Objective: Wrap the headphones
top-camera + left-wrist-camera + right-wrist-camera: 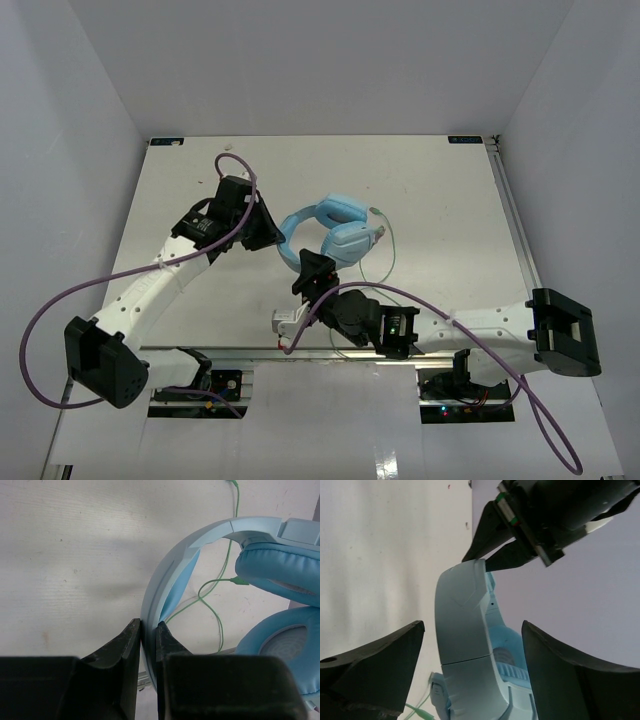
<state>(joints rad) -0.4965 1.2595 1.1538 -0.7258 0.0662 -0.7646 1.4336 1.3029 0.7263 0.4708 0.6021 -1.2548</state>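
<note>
scuffed white tabletop (pixel 440 190), pale walls (pixel 300 60). mid-frame, left gripper (pixel 147 625) clamps the curved headband (pixel 170 575) of smooth light blue headphones (pixel 335 228). right gripper (pixel 472 625) gapes astride it.

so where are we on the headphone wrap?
Done: left hand is shut on the headband of the headphones. In hand: right hand is open astride the headband, gripping nothing. Left: the cord lies loose on the table; no wraps yet.
</note>
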